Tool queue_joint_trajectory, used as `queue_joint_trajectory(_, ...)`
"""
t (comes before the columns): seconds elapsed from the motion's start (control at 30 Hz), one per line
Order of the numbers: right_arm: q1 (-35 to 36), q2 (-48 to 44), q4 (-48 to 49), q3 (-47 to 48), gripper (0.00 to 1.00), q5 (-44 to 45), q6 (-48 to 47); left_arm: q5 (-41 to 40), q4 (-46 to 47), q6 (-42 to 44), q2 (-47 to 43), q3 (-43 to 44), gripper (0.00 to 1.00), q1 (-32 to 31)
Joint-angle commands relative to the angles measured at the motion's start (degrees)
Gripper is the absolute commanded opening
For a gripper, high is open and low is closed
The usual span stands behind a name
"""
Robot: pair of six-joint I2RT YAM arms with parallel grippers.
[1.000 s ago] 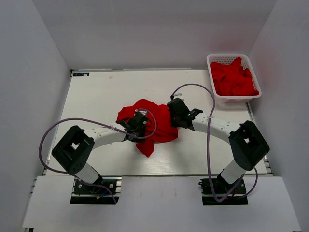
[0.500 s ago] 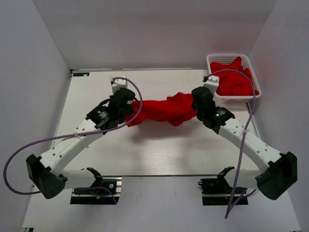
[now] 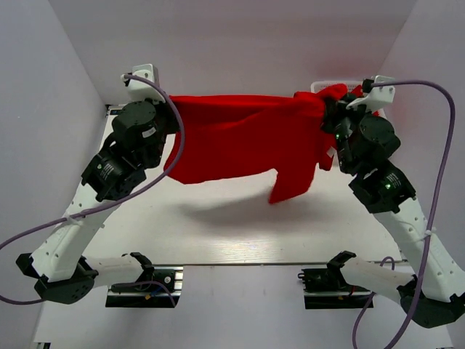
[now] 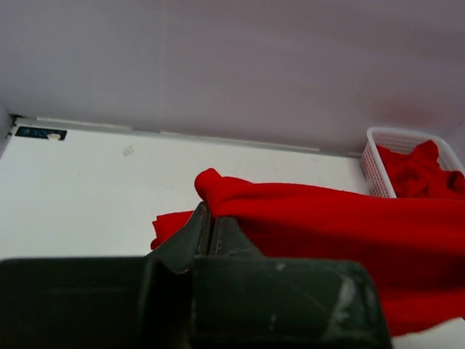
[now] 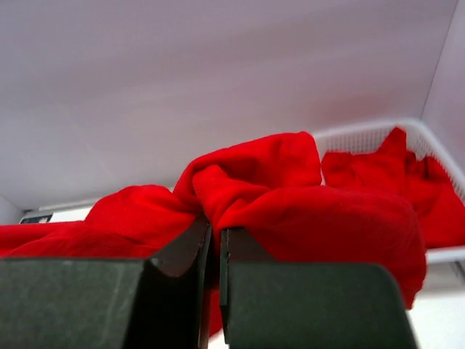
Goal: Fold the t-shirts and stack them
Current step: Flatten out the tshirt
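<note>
A red t-shirt (image 3: 240, 138) hangs stretched in the air between my two grippers, high above the white table (image 3: 218, 225). My left gripper (image 3: 168, 120) is shut on its left end; the cloth bunches at the fingertips in the left wrist view (image 4: 212, 211). My right gripper (image 3: 328, 120) is shut on its right end, with cloth bulging over the jaws in the right wrist view (image 5: 215, 227). One part of the shirt (image 3: 294, 178) droops lower on the right side.
A white basket (image 3: 378, 91) holding more red t-shirts (image 5: 407, 182) stands at the table's far right corner, partly hidden behind the right arm. It shows in the left wrist view (image 4: 378, 160) too. White walls close in the table at the back and sides.
Both arms have risen and spread apart, lifting the red t-shirt off the table and stretching it from a crumpled heap into a wide hanging sheet.
</note>
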Motion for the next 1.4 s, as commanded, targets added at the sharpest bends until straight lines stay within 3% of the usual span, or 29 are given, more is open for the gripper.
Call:
queue_joint_trajectory(0.0,-0.4,3.4,4.1,2.7,0.0,0.5,-8.0,-5.3,2.4,6.2,3.4,2.1,0.0,0.3)
queue_joint_trajectory(0.1,-0.7,8.2,9.1,2.3,0.0,0.5,-10.6,-8.4,7.2,8.7,6.8,0.5,0.0,0.3)
queue_joint_trajectory(0.17,-1.1,9.7,19.3,1.0,0.0,-1.7,-14.6,-9.5,10.7,10.2,8.4,-0.1,0.0,0.9)
queue_joint_trajectory(0.23,-2.0,14.6,20.5,5.8,0.0,-2.9,-16.9,-9.5,12.6,12.5,12.2,3.0,0.0,2.2)
queue_joint_trajectory(0.27,-2.4,16.1,20.4,5.9,0.0,-2.6,-17.5,-9.5,12.6,13.2,13.9,5.2,0.0,2.2)
queue_joint_trajectory(0.3,-2.4,21.7,19.5,13.5,0.0,-2.3,-18.9,-9.5,12.0,15.5,17.5,10.8,0.0,3.1)
queue_joint_trajectory(0.47,-4.0,31.5,14.9,34.2,0.0,-2.6,-21.1,-8.1,7.0,21.6,26.8,34.2,0.0,5.1)
queue_joint_trajectory(0.53,-4.3,31.6,13.4,37.1,0.0,-3.3,-21.8,-7.6,6.4,22.9,26.8,35.6,0.0,5.1)
queue_joint_trajectory(0.63,-4.3,26.8,11.3,30.3,0.0,-4.1,-19.7,-6.8,7.1,20.7,22.7,27.7,0.0,5.6)
queue_joint_trajectory(0.7,-4.2,22.9,8.7,25.6,0.0,-3.5,-17.7,-5.4,7.7,18.1,17.2,15.8,0.0,5.6)
queue_joint_trajectory(0.87,-4.0,7.4,6.8,-12.7,0.0,-9.9,-1.2,0.5,5.0,2.2,8.4,-11.7,0.0,6.1)
queue_joint_trajectory(0.9,-3.9,6.2,6.1,-16.1,0.0,-18.0,0.7,2.2,3.8,-0.7,7.4,-15.1,0.0,6.1)
queue_joint_trajectory(0.93,-3.8,4.0,5.5,-21.9,0.0,-20.2,4.4,2.8,2.3,-3.7,6.6,-21.1,0.0,6.1)
queue_joint_trajectory(0.97,-3.7,3.6,4.9,-28.0,0.01,-22.0,8.4,2.8,-0.9,-8.8,6.0,-24.2,0.03,6.1)
queue_joint_trajectory(1.0,-3.8,3.3,5.0,-30.8,0.1,-28.6,12.3,3.3,-3.3,-12.0,5.2,-26.8,0.16,6.1)
queue_joint_trajectory(1.03,-3.5,3.1,6.0,-33.4,0.26,-31.3,13.5,4.3,-5.9,-14.8,5.2,-31.5,0.42,6.1)
queue_joint_trajectory(1.07,-3.6,3.5,6.3,-40.0,0.44,-33.3,14.2,4.3,-9.4,-19.4,5.2,-33.7,0.74,6.1)
queue_joint_trajectory(1.1,-3.6,3.8,5.2,-41.1,0.68,-33.4,15.2,4.9,-11.3,-21.8,5.2,-36.4,0.98,6.1)
queue_joint_trajectory(1.2,-3.6,5.5,-0.8,-38.9,0.88,-30.5,15.0,6.2,-14.8,-24.9,5.2,-36.4,1.0,6.1)
queue_joint_trajectory(1.37,-3.7,4.4,-3.2,-34.1,0.9,-26.0,13.3,7.5,-11.5,-23.6,4.5,-36.4,1.0,6.1)
